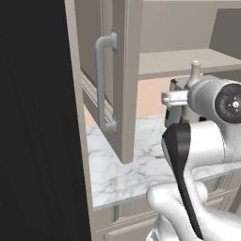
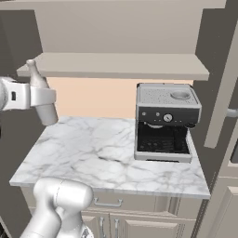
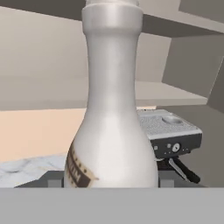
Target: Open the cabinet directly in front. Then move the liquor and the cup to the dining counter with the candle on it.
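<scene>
liquor [image 3: 113, 131]: pale grey-beige bottle, glossy, rounded shoulders narrowing to a long slender neck with a thicker lip at the top; upright, clear of the marble below, seen close in the hand view.
label: brown band with pale markings low on the bottle's left side; lettering too small and too skewed to read.
position: in the right base view, bottle [image 2: 41, 95] at the far left, in front of the lower shelf's left end and above the left rear corner of the tabletop [image 2: 93, 153]; in the left base view only the neck [image 1: 194, 70] showing above the white arm.
end effector [image 2: 44, 98]: clamped on the bottle's body, a white finger bar crossing it just below the shoulders; jaws set wide around it.
cabinet [image 1: 126, 70]: greige, left door swung out toward the camera, edge-on, long grey bar handle [image 1: 102, 84] on its face; plain inner shelf [image 2: 116, 65] bare in the part visible.
tabletop detail: white marble with grey veins, short run against a peach back wall, drawer fronts beneath.
coffee machine [image 2: 165, 122]: dark and silver espresso unit at the right rear of the marble, round dial on the front; no readable writing; well apart from the bottle.
</scene>
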{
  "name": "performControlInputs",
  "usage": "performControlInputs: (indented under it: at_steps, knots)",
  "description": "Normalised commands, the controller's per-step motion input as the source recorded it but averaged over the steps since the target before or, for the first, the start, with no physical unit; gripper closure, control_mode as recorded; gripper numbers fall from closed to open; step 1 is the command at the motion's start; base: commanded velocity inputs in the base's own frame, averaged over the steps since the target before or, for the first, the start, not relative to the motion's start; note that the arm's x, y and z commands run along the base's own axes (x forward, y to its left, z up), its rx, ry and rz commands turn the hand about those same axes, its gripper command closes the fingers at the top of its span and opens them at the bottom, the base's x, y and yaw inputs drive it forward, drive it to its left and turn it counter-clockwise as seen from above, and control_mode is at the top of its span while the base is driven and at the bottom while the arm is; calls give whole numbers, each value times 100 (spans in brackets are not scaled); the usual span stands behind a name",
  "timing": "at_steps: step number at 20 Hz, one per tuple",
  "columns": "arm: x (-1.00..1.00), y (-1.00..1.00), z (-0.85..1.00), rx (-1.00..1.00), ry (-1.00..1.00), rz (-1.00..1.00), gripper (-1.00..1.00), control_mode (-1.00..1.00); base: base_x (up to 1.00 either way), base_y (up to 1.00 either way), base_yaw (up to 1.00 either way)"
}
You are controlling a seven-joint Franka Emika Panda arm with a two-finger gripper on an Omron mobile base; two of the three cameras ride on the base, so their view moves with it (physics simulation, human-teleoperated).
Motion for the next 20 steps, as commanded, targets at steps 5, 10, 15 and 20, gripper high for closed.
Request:
performControlInputs:
  at_steps: [5, 10, 15, 20]
  knots:
    - [-60, -1, -33, 0, -1, -21, 100, -100, 0, 0, 0]
    - [-8, -32, 0, 0, -22, 3, 100, -100, 0, 0, 0]
    - [-8, -44, 0, 0, -22, 15, 100, -100, 0, 0, 0]
    - [0, 0, 0, 0, 1, 0, 100, 100, -26, 0, -5]
